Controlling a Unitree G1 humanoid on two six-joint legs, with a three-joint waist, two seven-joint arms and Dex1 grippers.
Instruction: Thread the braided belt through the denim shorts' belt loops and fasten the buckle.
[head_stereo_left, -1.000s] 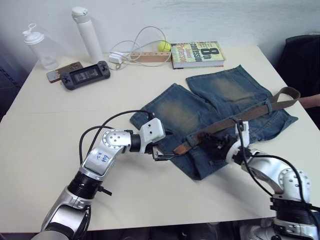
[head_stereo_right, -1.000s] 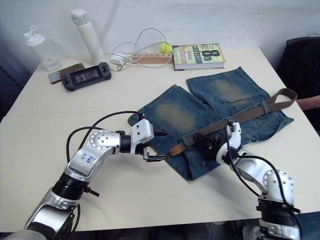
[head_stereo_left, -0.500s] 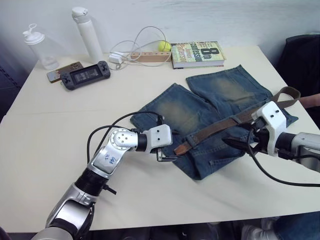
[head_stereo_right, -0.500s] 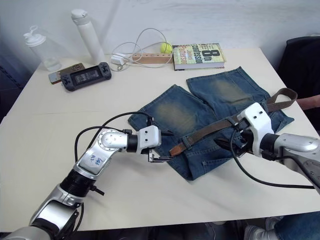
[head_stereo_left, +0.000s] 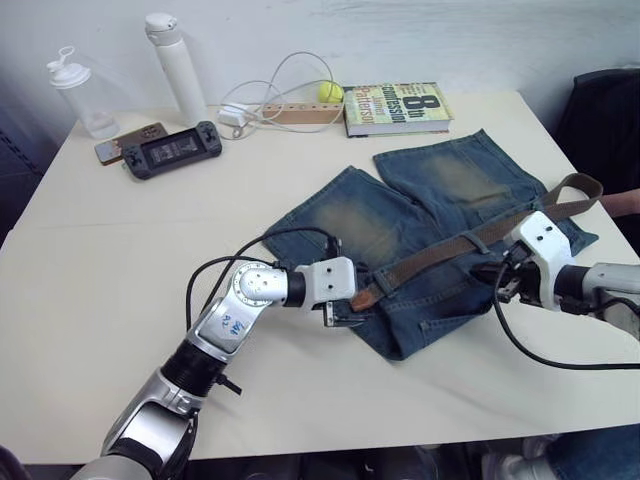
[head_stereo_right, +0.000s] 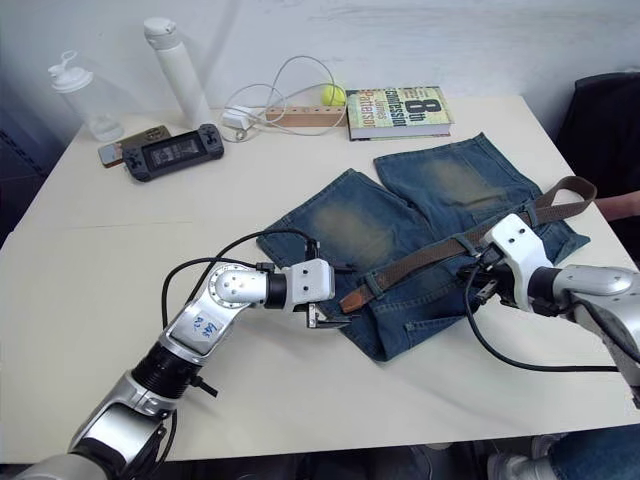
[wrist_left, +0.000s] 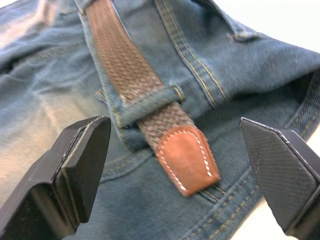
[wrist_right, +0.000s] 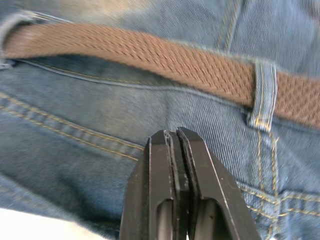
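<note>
Left gripper is hovering, jaws wide apart, straddling the braided belt tip poking from a belt loop; best closing squarely on that tip. Farther along the denim shorts, right gripper is waiting, jaws together.

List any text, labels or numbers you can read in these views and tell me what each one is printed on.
"8th": large print on the cover of the book at the table's far edge.
"Confession": on the same cover, beside the "8th"; the smaller lines under it are too small to read.
Blue handwritten marks on the left arm's silver casing: too small to read.
Handheld game console: no readable text.
Denim shorts and braided belt: no label shows.
</note>
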